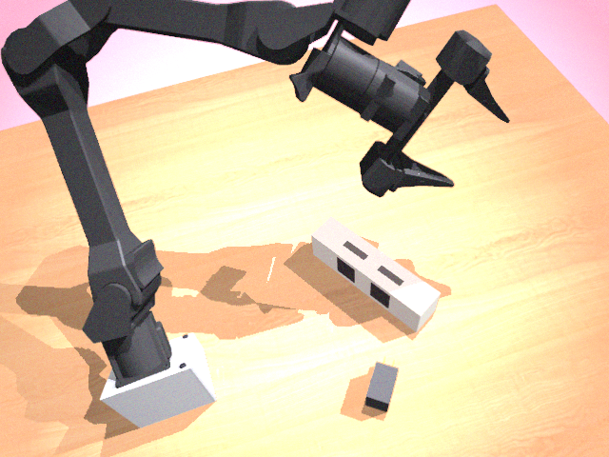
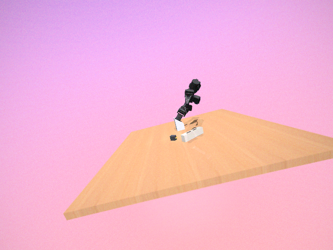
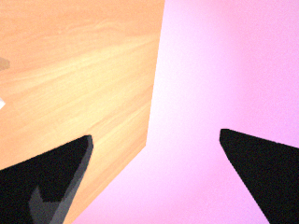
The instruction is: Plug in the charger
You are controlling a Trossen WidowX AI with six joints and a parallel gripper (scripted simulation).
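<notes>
The dark grey charger [image 1: 383, 386] [image 2: 173, 137] lies on the table, with its thin yellow prongs toward the power strip. The white power strip [image 1: 372, 262] [image 2: 191, 135] lies at an angle behind it, apart from it. Two dark openings show in its long side and two grey slots on its top. My gripper [image 1: 481, 152] [image 3: 156, 137] is open and empty, high above the table beyond the strip, its fingers pointing outward and away from the charger. The charger is not in the wrist view. The exterior view is too small to show the fingertips clearly.
The wooden table [image 1: 516, 344] [image 2: 161, 166] carries the arm's white base [image 1: 162, 395] [image 2: 179, 125], left of the charger in the top view. The wrist view shows the table [image 3: 70, 93] with its edge and corner, and a white sliver at the far left.
</notes>
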